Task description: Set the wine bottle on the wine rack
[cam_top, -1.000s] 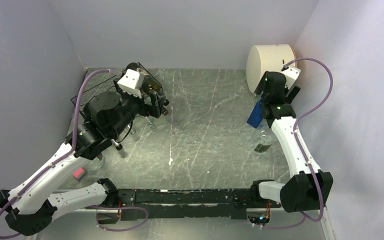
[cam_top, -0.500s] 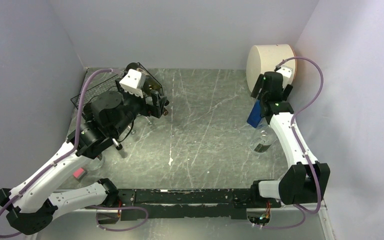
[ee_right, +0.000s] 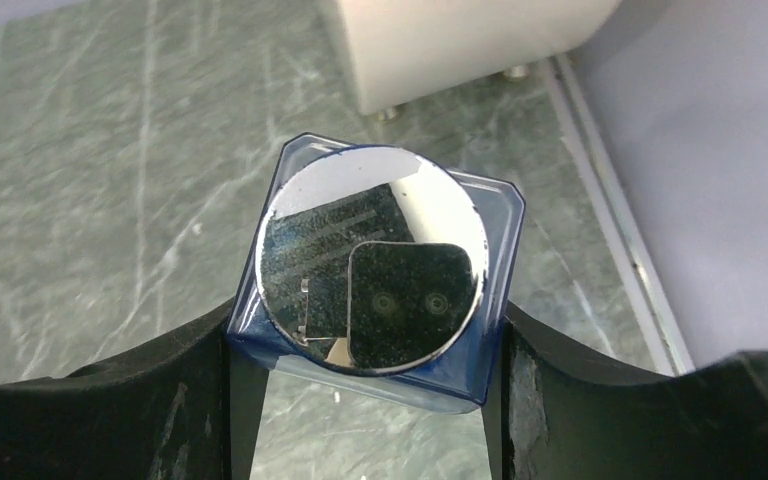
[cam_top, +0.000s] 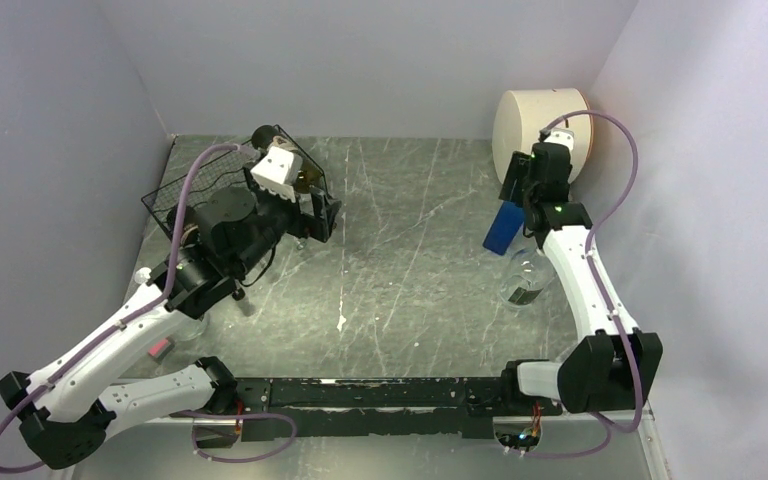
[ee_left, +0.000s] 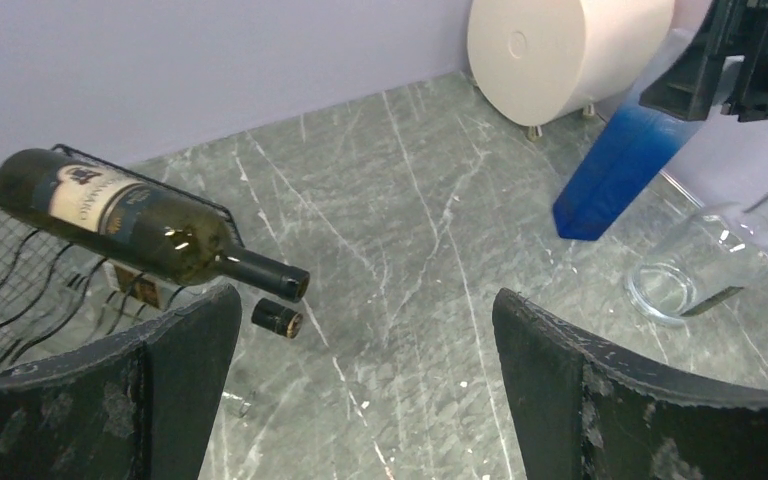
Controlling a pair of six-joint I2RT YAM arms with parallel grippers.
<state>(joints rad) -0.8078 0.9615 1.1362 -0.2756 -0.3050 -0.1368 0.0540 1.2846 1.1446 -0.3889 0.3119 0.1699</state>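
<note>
Two grippers. Left gripper [ee_left: 365, 298] spread wide, empty. Dark wine bottle [ee_left: 135, 228] lies tilted atop wine rack [ee_left: 20, 290], just ahead-left of it, neck toward gripper. Right gripper [ee_right: 367, 320] clamps blue bottle [ee_left: 615, 165], well apart, near clear glass bottle [ee_left: 710, 265] on worktop [ee_left: 410, 230].

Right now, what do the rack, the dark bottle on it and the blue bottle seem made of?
The wine rack looks like thin black metal wire, matte. The dark bottle seems green glass: glossy highlights, paper label. The blue bottle is translucent and shiny, glass or plastic; I cannot tell.
</note>
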